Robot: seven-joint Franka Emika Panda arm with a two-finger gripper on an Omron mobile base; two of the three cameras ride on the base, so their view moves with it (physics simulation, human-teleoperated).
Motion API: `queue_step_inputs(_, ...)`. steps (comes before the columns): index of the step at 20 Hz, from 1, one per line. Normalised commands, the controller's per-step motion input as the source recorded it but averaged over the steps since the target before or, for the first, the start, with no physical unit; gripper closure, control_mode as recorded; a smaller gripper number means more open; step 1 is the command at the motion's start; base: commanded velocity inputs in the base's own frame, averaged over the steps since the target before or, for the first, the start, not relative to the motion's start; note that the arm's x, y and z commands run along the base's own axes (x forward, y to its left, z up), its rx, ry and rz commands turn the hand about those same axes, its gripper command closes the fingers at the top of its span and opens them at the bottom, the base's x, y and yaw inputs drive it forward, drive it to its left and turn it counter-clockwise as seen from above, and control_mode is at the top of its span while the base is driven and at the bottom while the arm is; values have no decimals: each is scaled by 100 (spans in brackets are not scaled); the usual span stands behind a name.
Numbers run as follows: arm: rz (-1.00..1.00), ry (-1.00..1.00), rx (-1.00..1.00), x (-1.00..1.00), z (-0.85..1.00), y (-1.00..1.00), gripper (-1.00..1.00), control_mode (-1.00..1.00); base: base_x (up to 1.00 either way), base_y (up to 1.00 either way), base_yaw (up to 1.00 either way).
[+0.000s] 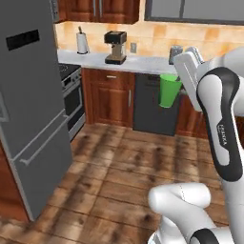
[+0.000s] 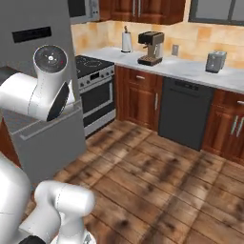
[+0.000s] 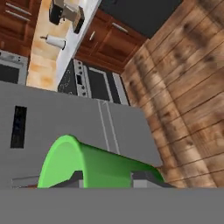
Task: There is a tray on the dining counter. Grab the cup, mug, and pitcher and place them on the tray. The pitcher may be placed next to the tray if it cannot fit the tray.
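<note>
My gripper (image 1: 175, 88) is shut on the cup (image 1: 169, 90), a bright green tapered tumbler held high in the air over the kitchen floor. In the hand view the cup (image 3: 96, 164) lies on its side between my two dark fingertips (image 3: 146, 177), with its open rim toward the left. The white hand sits just right of and above the cup in the left base view. The tray, the mug, the pitcher and the dining counter are out of view.
A tall grey fridge (image 1: 28, 95) stands close on the left, with a stove (image 2: 95, 90) beside it. The back counter carries a coffee machine (image 1: 115, 46), a paper towel roll (image 1: 82, 42) and a toaster (image 2: 215, 61). A dark dishwasher (image 2: 186, 112) sits below. Wooden floor (image 1: 119, 171) lies ahead.
</note>
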Motion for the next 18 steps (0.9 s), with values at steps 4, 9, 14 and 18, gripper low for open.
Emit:
queue_step_inputs(4,0,0,0,0,0,0,100,100,-27,4,-89)
queue_step_inputs(9,0,0,0,0,0,0,100,100,-27,3,-88)
queue_step_inputs(14,0,0,0,0,0,0,100,100,-19,7,-87)
queue_step_inputs(18,0,0,0,0,0,0,100,100,0,-57,-42)
